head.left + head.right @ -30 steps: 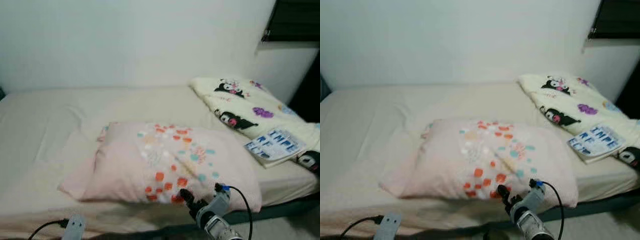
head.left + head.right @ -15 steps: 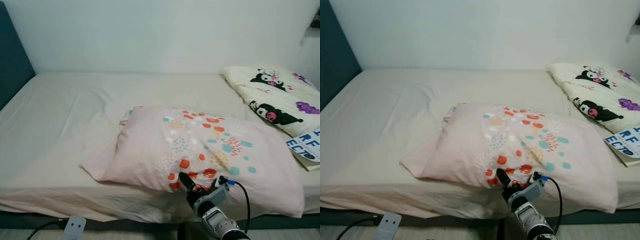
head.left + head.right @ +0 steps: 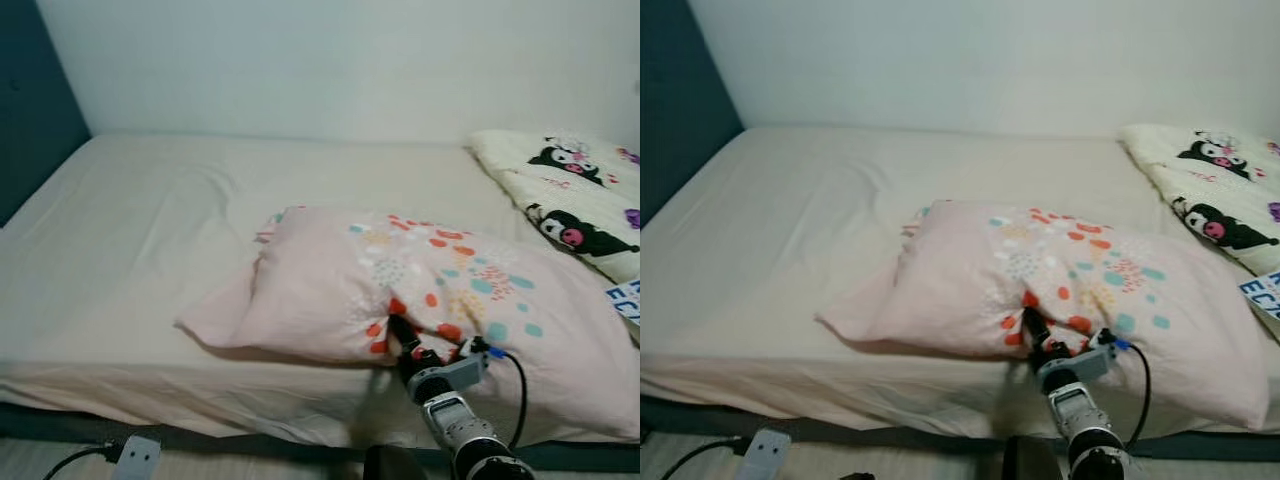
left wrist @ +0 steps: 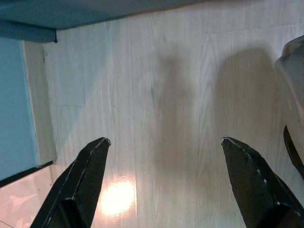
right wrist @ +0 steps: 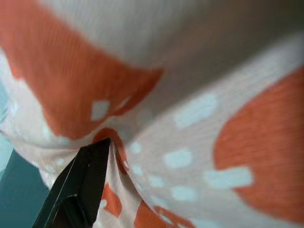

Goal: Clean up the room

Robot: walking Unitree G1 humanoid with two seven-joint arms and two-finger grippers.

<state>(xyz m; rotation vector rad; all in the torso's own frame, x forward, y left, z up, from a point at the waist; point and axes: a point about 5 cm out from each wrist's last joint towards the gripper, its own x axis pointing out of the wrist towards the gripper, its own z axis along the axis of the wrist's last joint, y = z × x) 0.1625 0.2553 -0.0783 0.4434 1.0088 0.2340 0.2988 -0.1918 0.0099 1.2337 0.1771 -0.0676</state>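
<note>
A wide bed (image 3: 130,240) with a pale cream sheet spans the room beneath a plain white wall (image 3: 330,60), with a dark teal headboard (image 3: 35,110) rising at the robot's left. A large pink pillow (image 3: 330,280), dotted with orange, teal and white spots, lies across the mattress near its front edge, one corner drooping toward the headboard side. At the far right of the bed a cream blanket (image 3: 570,190) printed with black cartoon figures lies folded, apart from the pillow, and the corner of a white item with blue lettering (image 3: 1262,292) pokes in beside it.

The right gripper (image 3: 403,338), at the end of its silver arm, presses into the front edge of the pillow, the cloth puckering around its black fingers (image 5: 78,190). From the right wrist camera the spotted fabric bulges against one finger; the gripper appears clamped on the pillow's edge, though the second finger is buried in the cloth and cannot be made out.

The left gripper (image 4: 175,185) hangs low over a pale wood floor (image 4: 156,95), its two black fingers spread wide apart with nothing between them. A small grey piece with a black cord, part of the left arm, shows above the floor in front of the bed frame.
</note>
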